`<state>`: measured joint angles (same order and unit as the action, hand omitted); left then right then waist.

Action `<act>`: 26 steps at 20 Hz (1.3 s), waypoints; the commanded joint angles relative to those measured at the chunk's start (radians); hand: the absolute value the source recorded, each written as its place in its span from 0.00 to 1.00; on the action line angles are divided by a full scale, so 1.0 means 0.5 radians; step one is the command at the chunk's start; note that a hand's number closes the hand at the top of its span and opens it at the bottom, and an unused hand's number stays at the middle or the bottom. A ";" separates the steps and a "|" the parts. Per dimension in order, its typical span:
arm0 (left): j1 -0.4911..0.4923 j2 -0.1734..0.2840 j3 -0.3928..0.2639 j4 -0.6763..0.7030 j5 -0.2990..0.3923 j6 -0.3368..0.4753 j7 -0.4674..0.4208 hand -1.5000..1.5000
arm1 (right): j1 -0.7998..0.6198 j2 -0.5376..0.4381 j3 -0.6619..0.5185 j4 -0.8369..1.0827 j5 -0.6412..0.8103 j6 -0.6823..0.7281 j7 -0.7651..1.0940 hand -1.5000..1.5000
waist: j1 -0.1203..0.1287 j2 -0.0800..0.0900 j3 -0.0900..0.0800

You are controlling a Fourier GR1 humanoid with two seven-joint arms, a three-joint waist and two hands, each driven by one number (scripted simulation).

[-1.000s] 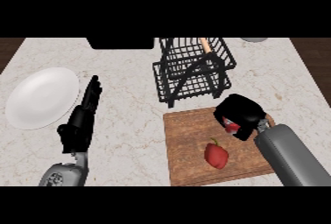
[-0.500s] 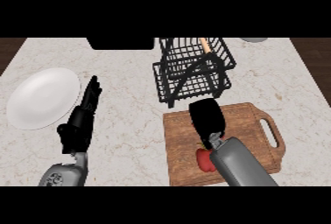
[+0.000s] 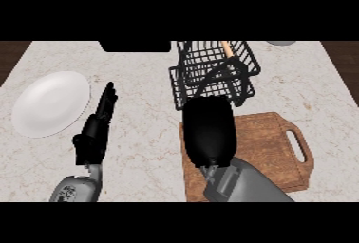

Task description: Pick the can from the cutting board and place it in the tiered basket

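Can not visible; right robot hand [image 3: 208, 130] hides it, fingers unreadable. Carry toward twelve o'clock, lift above tiered basket [image 3: 210, 76] rim, clear of cutting board [image 3: 270, 142]. Left robot hand [image 3: 98, 128] rests open.

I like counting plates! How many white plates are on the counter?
1. The white plate lies at the counter's left side, beside the left hand. The right hand covers part of the cutting board, so something small could be hidden there.
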<state>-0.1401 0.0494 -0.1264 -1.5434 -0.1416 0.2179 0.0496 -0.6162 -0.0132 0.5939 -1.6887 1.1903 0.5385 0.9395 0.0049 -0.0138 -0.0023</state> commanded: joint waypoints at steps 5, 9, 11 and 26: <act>0.003 0.049 0.044 0.008 0.043 -0.063 0.020 0.50 | -0.481 0.025 -0.224 -0.392 -0.355 0.501 0.622 1.00 | -0.008 0.001 0.000; -0.098 0.043 0.067 0.035 0.042 -0.057 0.038 0.50 | -0.674 0.024 -0.390 -0.299 -0.493 0.466 0.678 1.00 | -0.010 0.010 0.000; -0.063 0.022 0.027 0.013 0.032 -0.062 0.016 0.50 | -0.824 0.025 -0.525 -0.188 -0.609 0.241 0.702 1.00 | 0.023 0.014 0.000; 0.101 0.010 -0.011 -0.115 0.011 -0.067 -0.012 0.50 | -1.182 0.006 -0.778 0.629 -0.378 -0.122 0.380 1.00 | 0.033 0.028 0.003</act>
<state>-0.1446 0.0562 -0.1141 -1.5499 -0.1377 0.1927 0.0406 -1.1846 -0.0247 0.2117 -1.4768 0.9316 0.5424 1.0565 0.0170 -0.0007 -0.0012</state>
